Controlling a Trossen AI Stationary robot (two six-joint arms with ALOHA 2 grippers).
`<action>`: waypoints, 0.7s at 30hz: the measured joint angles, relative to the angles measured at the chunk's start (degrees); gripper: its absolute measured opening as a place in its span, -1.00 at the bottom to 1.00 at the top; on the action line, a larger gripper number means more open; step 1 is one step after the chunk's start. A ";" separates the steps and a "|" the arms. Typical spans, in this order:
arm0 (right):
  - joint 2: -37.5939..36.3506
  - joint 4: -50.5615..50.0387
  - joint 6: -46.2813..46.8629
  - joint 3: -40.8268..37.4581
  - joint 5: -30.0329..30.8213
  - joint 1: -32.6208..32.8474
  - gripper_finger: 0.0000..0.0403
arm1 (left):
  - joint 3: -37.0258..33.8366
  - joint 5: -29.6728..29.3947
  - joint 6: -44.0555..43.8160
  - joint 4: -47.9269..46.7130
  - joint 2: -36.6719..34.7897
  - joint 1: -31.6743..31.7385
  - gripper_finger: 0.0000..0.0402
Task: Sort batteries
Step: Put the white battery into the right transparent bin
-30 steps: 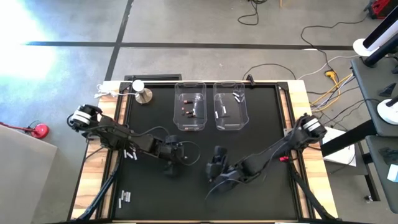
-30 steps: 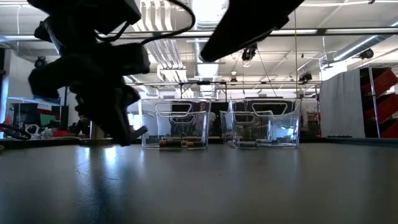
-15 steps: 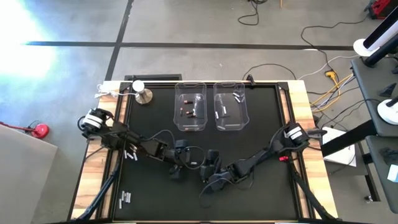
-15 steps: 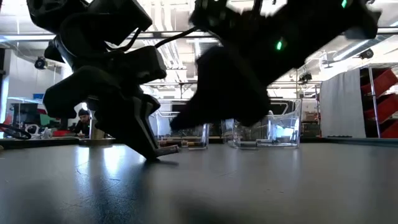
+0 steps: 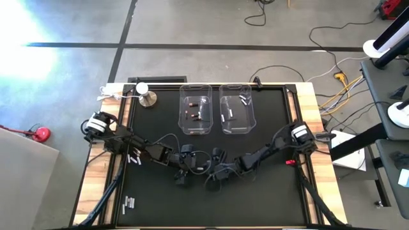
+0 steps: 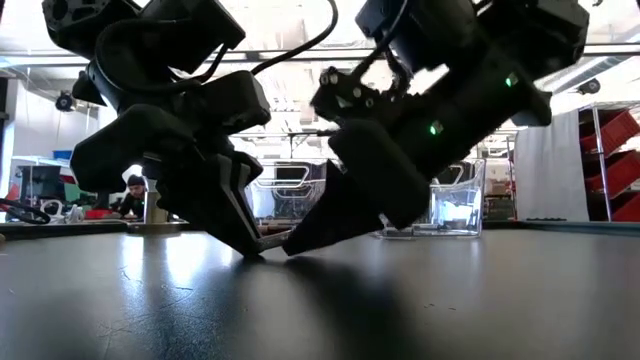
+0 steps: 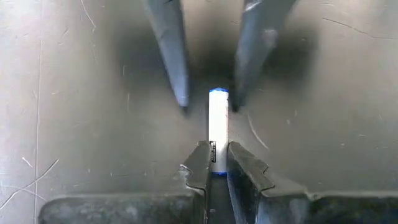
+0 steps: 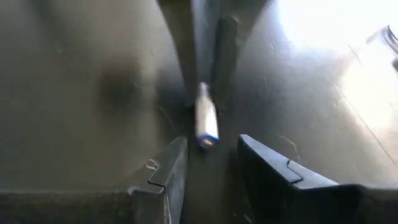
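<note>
My left hand (image 7: 214,163) is clenched on one end of a white battery (image 7: 218,127); its free end lies between the spread fingers of my released right hand (image 8: 208,163), above the desk (image 7: 74,112).

Since a second ago our right gripper (image 5: 216,171) has swung left and come down nose to nose with our left gripper (image 5: 190,167), which moved right and lowered; a white battery (image 7: 218,130) now lies between the two.
</note>
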 joint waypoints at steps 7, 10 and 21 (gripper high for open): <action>0.04 6.26 0.84 -2.61 -1.47 -1.57 -0.41 | -0.09 -0.20 0.11 0.67 0.00 0.00 -0.91; 0.07 7.58 -1.22 -2.70 -3.33 -1.72 -0.44 | -0.09 -0.31 0.22 1.67 0.19 -0.02 -0.91; 0.07 7.14 -1.65 -2.70 -3.72 -1.79 -0.59 | -0.15 -0.76 0.00 5.83 0.70 0.02 -0.91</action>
